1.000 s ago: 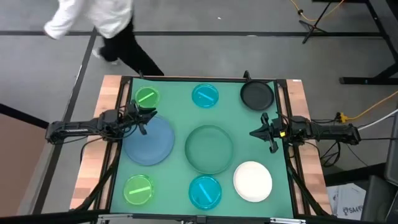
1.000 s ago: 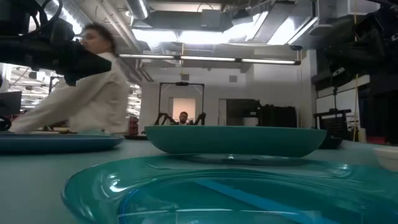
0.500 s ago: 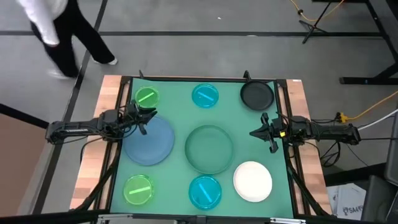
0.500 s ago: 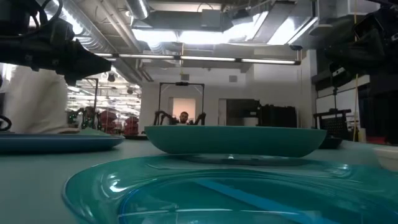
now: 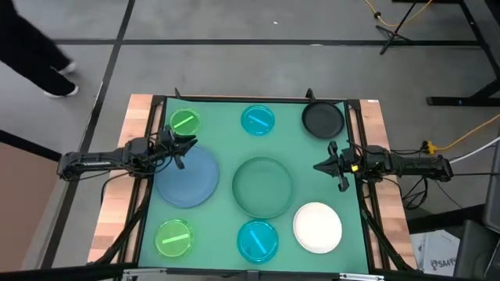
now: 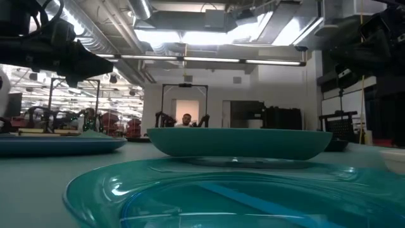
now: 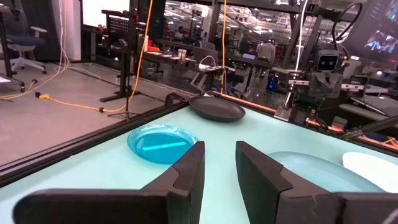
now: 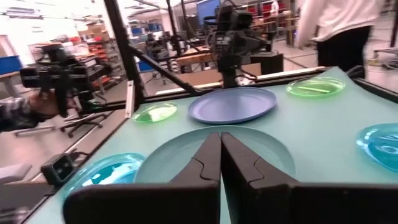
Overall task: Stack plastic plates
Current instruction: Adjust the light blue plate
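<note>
Eight round plates lie flat and apart on the green mat: slate-blue (image 5: 187, 176), dark green (image 5: 262, 186), white (image 5: 317, 228), black (image 5: 323, 119), two lime-green (image 5: 185, 121) (image 5: 174, 238) and two cyan (image 5: 258, 119) (image 5: 258, 240). My left gripper (image 5: 190, 144) hovers over the slate-blue plate's far edge, open by a narrow gap (image 7: 221, 149). My right gripper (image 5: 319, 166) hangs above the mat to the right of the dark green plate, its fingers shut (image 8: 221, 134). In the low view the near cyan plate (image 6: 209, 190) fills the foreground.
A black frame (image 5: 234, 99) runs around the mat, with wooden table strips (image 5: 117, 195) outside it on both sides. Bare mat shows between the plates. A person's legs (image 5: 31, 55) show on the floor beyond the far left corner.
Both arms and all plates have kept still. The person behind the table's far edge has walked off toward the left.
</note>
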Available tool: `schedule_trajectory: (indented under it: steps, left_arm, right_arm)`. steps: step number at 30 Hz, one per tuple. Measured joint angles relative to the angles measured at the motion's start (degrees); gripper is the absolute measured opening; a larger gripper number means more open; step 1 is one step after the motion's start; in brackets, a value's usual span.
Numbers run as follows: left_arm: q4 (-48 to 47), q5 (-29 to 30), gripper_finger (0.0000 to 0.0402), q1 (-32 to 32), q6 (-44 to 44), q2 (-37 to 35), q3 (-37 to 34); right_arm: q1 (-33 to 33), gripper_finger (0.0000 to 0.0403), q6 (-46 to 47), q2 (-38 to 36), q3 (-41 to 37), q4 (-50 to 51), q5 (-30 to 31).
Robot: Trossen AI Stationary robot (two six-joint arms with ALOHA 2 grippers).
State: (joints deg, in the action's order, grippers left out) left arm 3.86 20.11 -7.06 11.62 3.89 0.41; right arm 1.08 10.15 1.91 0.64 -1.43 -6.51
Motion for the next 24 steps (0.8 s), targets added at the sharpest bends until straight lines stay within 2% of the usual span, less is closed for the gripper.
schedule_trajectory:
  steps: [8,16,24]
  left_arm:
    - [1.1,0.0,0.0085,0.0,0.0,0.0,0.0]
    - [5.6,1.1,0.0085,0.0,0.5,0.0,0.0]
    - [6.9,0.2,0.0085,0.0,0.2,0.0,0.0]
  right_arm:
    - [0.0,0.0001,-0.2,0.0,0.0,-0.1,3.4]
    - [0.0,0.0001,-1.6,0.1,0.0,-4.9,17.4]
    - [0.0,0.0001,-1.6,1.2,0.0,-4.9,19.5]
